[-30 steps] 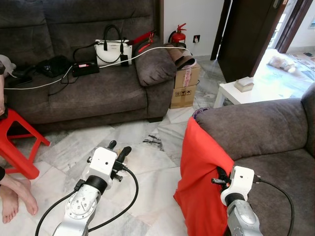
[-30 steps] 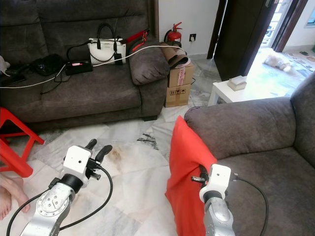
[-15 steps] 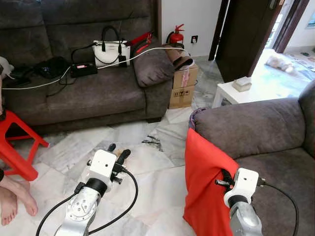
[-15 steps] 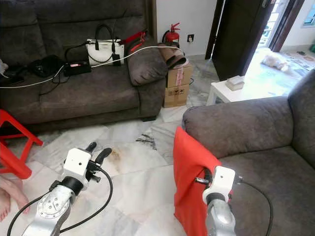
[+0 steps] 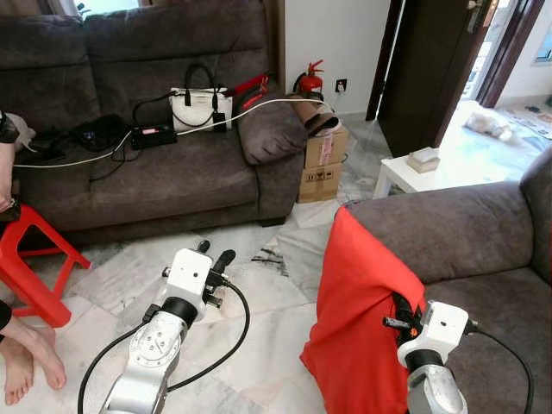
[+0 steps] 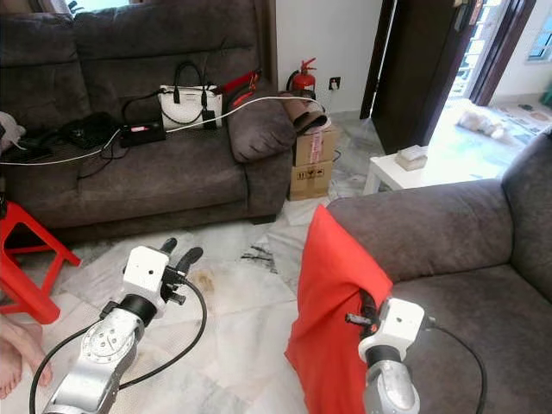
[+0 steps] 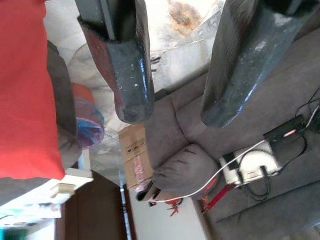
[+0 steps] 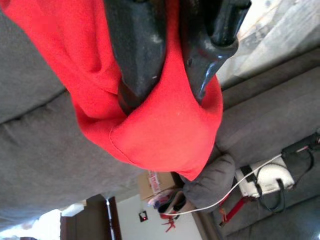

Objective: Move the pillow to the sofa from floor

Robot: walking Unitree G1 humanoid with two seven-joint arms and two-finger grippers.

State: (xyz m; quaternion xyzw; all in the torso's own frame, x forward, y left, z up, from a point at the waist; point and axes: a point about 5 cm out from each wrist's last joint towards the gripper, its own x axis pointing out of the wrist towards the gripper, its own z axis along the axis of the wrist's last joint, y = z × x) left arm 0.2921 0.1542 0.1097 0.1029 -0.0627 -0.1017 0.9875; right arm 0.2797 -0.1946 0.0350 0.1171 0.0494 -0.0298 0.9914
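Observation:
A red pillow hangs upright against the front arm of the grey sofa on my right, its top corner level with the armrest. My right gripper is shut on a fold of the pillow, and its white wrist sits just behind the cloth. Over the marble floor my left gripper hangs open with nothing between its fingers.
A second grey sofa against the far wall holds a white handbag, cables and a charger. A cardboard box and a fire extinguisher stand beside it. A red stool and a person's bare feet are at left. A white side table stands by the doorway.
The camera has shifted and risen a little. The pillow in my right gripper stands higher against the armrest, its lower edge lifted off the floor. My left arm has risen slightly.

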